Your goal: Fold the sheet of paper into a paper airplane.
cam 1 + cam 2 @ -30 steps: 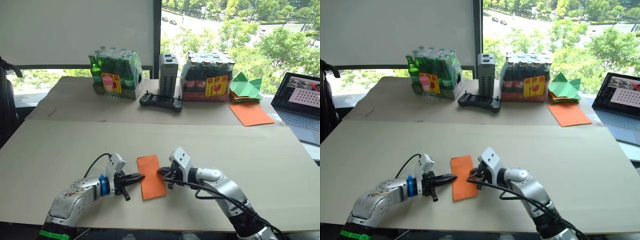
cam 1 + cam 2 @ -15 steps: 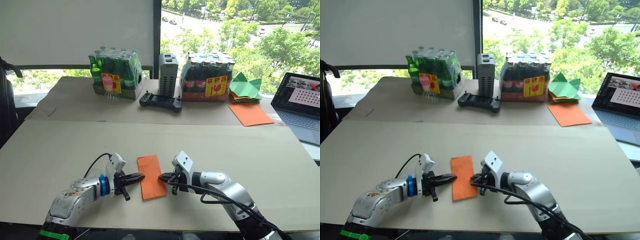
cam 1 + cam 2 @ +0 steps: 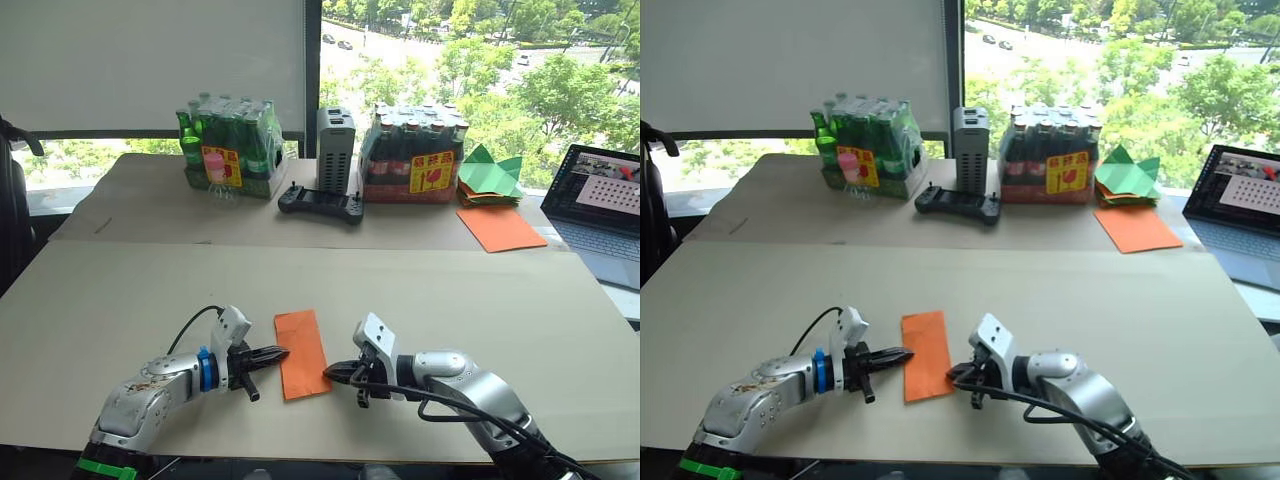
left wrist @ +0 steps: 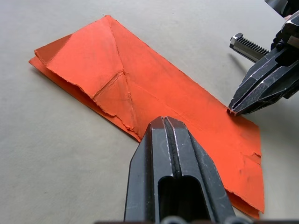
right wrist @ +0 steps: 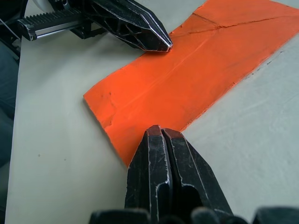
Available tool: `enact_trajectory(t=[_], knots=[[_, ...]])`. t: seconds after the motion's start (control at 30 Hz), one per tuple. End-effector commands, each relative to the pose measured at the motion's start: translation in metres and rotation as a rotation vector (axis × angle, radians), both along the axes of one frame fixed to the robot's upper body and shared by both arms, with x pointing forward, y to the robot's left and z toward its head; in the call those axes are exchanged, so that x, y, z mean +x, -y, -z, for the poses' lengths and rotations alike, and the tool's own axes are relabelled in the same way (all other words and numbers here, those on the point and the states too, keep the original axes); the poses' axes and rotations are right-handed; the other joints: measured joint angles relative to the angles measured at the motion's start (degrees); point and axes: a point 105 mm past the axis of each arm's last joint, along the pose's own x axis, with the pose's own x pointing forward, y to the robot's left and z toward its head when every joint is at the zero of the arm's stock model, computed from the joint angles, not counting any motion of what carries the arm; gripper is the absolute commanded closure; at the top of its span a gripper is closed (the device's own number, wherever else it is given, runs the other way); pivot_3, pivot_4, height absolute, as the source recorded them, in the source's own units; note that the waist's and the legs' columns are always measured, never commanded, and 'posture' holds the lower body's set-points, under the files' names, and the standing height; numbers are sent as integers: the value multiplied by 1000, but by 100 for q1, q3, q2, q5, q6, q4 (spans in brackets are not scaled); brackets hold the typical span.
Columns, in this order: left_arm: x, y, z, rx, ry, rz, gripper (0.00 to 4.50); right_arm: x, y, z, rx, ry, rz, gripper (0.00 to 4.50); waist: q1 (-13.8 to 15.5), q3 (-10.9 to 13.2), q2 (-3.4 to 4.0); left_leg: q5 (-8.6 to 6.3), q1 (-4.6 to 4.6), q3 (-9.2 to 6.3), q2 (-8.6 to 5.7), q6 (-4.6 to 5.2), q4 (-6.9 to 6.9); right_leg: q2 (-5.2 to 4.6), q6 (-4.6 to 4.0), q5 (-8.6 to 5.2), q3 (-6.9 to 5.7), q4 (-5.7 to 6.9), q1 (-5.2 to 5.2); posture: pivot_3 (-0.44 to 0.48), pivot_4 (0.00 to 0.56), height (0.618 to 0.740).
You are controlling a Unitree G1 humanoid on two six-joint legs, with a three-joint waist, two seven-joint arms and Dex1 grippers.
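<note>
While the left hand (image 3: 272,354) stays put with its fingers together, tip touching the left edge of the sheet of paper (image 3: 303,351), the right hand (image 3: 339,372), also pinched together and empty, has slid from mid-edge back to the near right corner. The orange sheet lies flat on the surface (image 3: 480,300) between them, folded lengthwise with corner flaps at its far end, so I'd guess a fresh grip or crease press comes next. Bottle packs (image 3: 228,146), a controller (image 3: 320,204), green paper shapes (image 3: 491,172) and a laptop (image 3: 601,203) sit well back, obstructing nothing.
</note>
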Motion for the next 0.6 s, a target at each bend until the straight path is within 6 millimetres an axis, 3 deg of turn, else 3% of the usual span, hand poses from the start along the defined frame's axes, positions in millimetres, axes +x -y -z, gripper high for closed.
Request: enact_trajectory(t=[0.03,0.27,0.4,0.5,0.6], knots=[[0,-11,15,63,-59,-43,4500,-15,3,22,-53,-112,-28,4472,1,0,-1,0,0,0,0,0,0,0,0,0,0,0,0,0,150,740],[2,-12,14,60,-56,-46,4500,-6,3,12,-13,-68,3,4472,2,0,-1,0,0,0,0,0,0,0,0,0,0,-1,1,0,150,740],[4,-11,7,3,-61,-63,4500,18,3,-12,127,-54,121,4472,-13,0,-3,0,0,-1,1,0,0,2,-1,0,0,3,0,0,150,740],[11,-12,-4,-53,-54,-90,4500,42,8,-42,280,-41,221,4472,-9,7,-8,0,-3,-1,0,-1,1,1,-1,1,1,5,-2,0,150,740],[11,-9,-18,-131,-54,-78,4500,54,13,-53,348,-41,282,4472,-1,8,-8,0,-16,-4,-1,-1,-1,1,-1,0,-1,3,-12,0,150,740]])
